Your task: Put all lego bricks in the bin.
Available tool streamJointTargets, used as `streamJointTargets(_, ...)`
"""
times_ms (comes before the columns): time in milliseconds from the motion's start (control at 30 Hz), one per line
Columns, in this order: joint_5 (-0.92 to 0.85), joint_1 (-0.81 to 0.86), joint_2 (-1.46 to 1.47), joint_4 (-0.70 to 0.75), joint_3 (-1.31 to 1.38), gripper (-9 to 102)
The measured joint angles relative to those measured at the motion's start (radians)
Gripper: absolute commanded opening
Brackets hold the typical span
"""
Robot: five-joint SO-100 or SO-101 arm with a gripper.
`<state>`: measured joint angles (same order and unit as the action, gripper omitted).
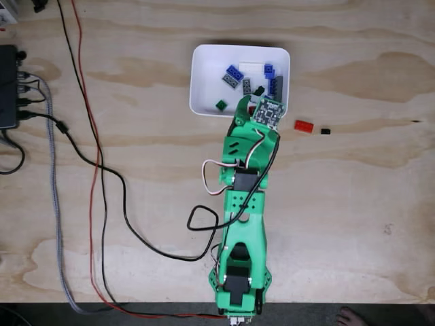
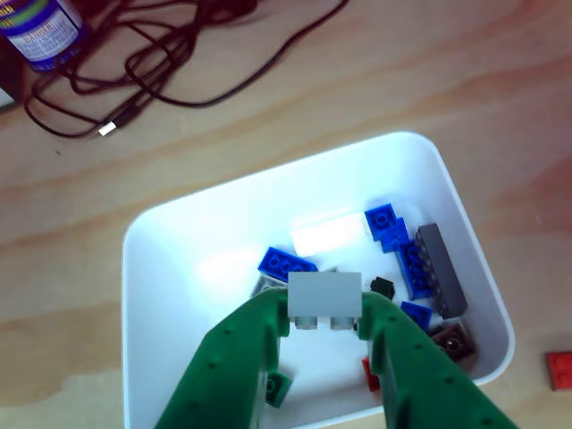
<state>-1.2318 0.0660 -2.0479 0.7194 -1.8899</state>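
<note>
In the other view, the green gripper (image 2: 324, 315) occupies the near edge of the frame, its jaws closed on a light grey brick (image 2: 324, 298) that is pinched between the two fingers and suspended above the interior of the bin (image 2: 143, 268). Below and beyond the held brick, the bin contains blue bricks (image 2: 288, 263), a long grey brick (image 2: 440, 268) along the right wall, a white piece (image 2: 329, 234), a small black piece (image 2: 382, 287), a brown piece (image 2: 451, 340), a red piece (image 2: 370, 374) and a green piece (image 2: 277, 387). A red brick (image 2: 559, 370) lies on the table just outside the bin's right corner. In the fixed view, the arm (image 1: 243, 224) extends from the near table edge up to the bin (image 1: 204, 75); a red brick (image 1: 303, 125) and a small black brick (image 1: 325, 130) lie on the table to the right of the gripper. The surface is a pale plywood tabletop (image 1: 353, 204) with visible grain. Black, red and grey cables (image 1: 81, 156) run across its left side toward a dark device (image 1: 8, 85) at the left edge.
</note>
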Motion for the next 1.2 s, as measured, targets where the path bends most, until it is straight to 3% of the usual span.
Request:
streamJointTargets(233,-0.066,0.046,0.256,-0.121,0.018,27)
streamJointTargets(333,-0.034,0.057,0.255,-0.133,0.018,29)
streamJointTargets(533,0.064,0.035,0.057,-0.025,-0.092,25)
streamJointTargets(667,0.074,0.018,-0.164,0.207,-0.193,24)
streamJointTargets(767,0.003,0.064,-0.341,0.264,-0.465,24)
streamJointTargets(900,-0.14,0.192,-0.345,0.048,-0.802,24)
streamJointTargets(1067,-0.23,0.316,-0.179,-0.402,-0.864,24)
streamJointTargets(1200,-0.267,0.347,-0.037,-0.666,-0.864,24)
